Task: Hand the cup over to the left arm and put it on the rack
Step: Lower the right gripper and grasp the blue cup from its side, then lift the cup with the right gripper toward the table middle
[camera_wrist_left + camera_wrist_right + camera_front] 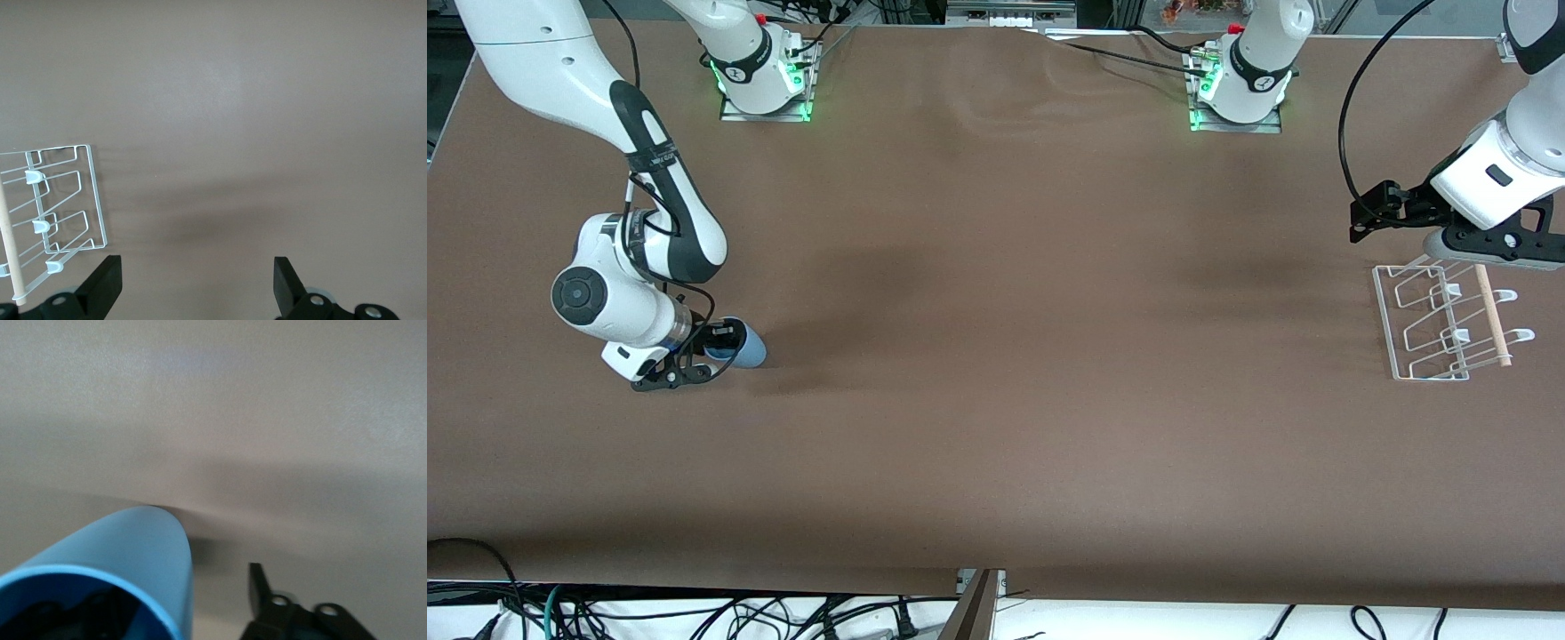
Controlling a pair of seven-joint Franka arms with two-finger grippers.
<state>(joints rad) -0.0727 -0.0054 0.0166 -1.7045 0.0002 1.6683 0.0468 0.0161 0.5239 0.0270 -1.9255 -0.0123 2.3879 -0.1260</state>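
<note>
While the left gripper [1360, 218] waits, the right gripper [725, 342] straddles the cup's [749, 348] rim.

- Front camera looked down from high across the table [996, 427], facing both bases.
- Left wrist camera shared the rack [60, 200] with it.
- Right wrist camera sat close against the cup [120, 573].

Cup [127, 553]: light blue, standing upright on the brown worktop [267, 420], open mouth toward the camera. Right end effector [167, 607]: one black finger [263, 590] beside the cup, another inside its mouth.
</note>
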